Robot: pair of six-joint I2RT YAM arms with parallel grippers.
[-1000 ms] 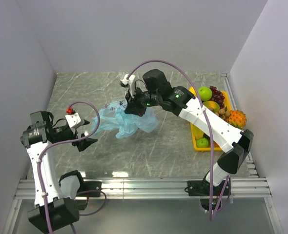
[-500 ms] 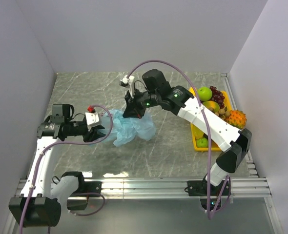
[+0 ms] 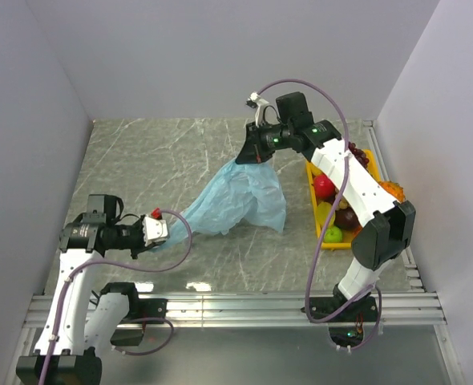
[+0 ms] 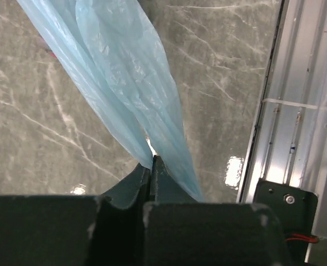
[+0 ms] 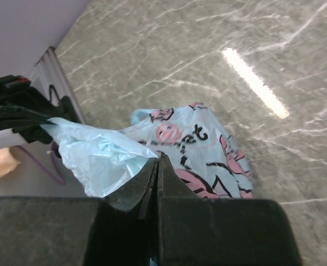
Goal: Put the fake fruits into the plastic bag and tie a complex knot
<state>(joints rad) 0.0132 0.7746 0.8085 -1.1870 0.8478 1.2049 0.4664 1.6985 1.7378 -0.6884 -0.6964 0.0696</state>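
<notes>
Bag (image 3: 244,200) stretched across desk centre, left gripper (image 3: 164,236) pinching one end near front-left corner, right gripper (image 3: 251,157) clamped on other end toward back edge, fruits (image 3: 325,186) in tray (image 3: 312,210) at right edge.

Black cursive lettering on the plastic bag (image 5: 197,138), only "et" legible among pink cartoon print.

Bright, even overhead light with soft shadows; white glare on the glossy worktop (image 3: 140,160) at 6 o'clock from above, 4 o'clock in the left wrist view, 2 o'clock in the right; left claw (image 4: 151,166) and right claw (image 5: 157,160) at 6 o'clock look dark and soft.
</notes>
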